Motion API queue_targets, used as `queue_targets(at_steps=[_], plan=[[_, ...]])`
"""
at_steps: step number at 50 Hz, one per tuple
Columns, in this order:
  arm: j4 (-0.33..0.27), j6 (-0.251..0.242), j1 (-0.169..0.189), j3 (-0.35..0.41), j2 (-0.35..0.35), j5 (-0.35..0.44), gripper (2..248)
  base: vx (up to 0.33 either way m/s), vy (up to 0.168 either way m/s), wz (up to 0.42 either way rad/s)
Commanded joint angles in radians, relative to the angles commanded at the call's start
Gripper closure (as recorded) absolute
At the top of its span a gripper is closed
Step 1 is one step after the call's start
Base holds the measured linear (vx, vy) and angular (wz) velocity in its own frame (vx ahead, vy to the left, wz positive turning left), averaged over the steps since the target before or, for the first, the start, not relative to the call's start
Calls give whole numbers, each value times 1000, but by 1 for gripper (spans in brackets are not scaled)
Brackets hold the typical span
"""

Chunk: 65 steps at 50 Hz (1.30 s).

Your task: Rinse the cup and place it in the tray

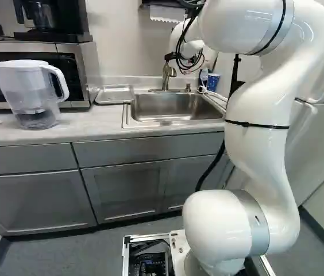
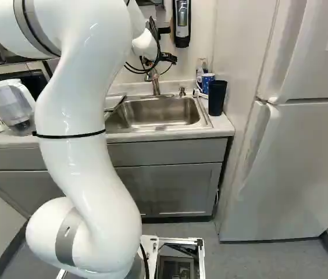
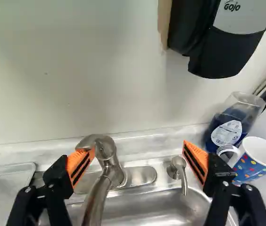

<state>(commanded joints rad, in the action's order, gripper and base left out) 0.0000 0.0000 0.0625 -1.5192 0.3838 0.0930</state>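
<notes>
The arm is glossy white and rounded, with grey bands and thin black straps. Black cables loop near its wrist. The black gripper has small screws and slotted orange pads.

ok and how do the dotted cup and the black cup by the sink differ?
Colour: dotted cup is blue with coloured dots and a white inside; black cup looks plain black.
Size: black cup is taller, dotted cup shorter.
Place: black cup stands nearer the base, dotted cup behind it.
Shared: both are on the counter, right of the sink in the right base view.
</notes>
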Motion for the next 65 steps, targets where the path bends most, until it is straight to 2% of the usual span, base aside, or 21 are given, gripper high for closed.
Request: queue_targets(at_steps=[28,65], plan=[[0,0,0,0,0,47,3,0,0,0],[0,0,0,0,0,64,3,0,0,0]])
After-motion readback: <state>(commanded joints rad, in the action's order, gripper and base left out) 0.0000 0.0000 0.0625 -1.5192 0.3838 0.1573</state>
